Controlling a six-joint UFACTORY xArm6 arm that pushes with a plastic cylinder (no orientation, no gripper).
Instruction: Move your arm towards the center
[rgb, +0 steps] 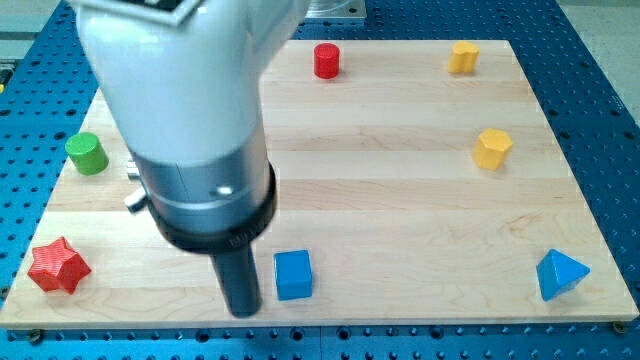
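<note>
the counter (400, 200) is a pale wooden board with long grain bands running across the view, lying on a blue perforated metal base (600, 100) that shows all round its edges. my tip (243, 312), the end effector, is a plain dark rod with nothing to open or hold, standing near the view's bottom edge, left of the board's centre, just beside the blue cube (293, 274) on its left. a red star block (57, 266) lies at the bottom left, a green cylinder (87, 153) at the left edge, a red cylinder (327, 60) and a yellow block (463, 57) along the top, another yellow block (492, 148) at the right, and a blue triangular block (560, 274) at the bottom right.
</note>
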